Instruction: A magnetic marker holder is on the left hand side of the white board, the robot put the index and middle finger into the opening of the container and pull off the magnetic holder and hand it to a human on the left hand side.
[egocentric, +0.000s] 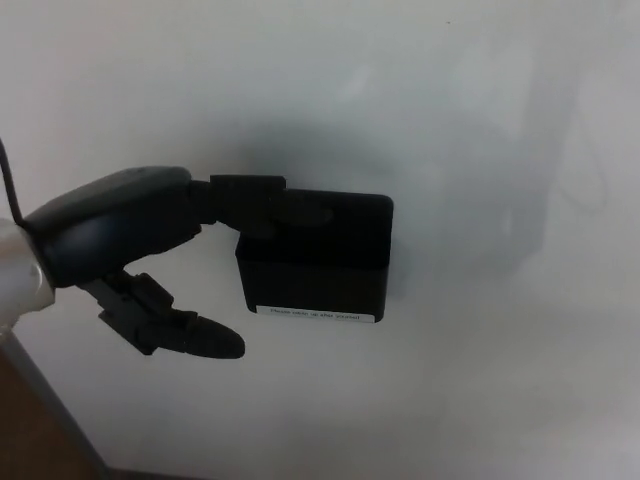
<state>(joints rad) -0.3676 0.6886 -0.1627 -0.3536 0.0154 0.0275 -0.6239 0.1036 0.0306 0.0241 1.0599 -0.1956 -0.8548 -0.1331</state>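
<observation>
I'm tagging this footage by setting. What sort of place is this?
Probably an office or classroom: a glossy white board fills the view, with a black rectangular marker holder stuck on it. The robot's black left hand reaches its top.

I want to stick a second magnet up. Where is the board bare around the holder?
Bare whiteboard lies right of, above and below the black marker holder. Its left side is crowded: the left robot hand reaches over the holder's top-left edge.

Glossy whiteboard (480, 120), perhaps brown floor (35, 435) lower-left
</observation>
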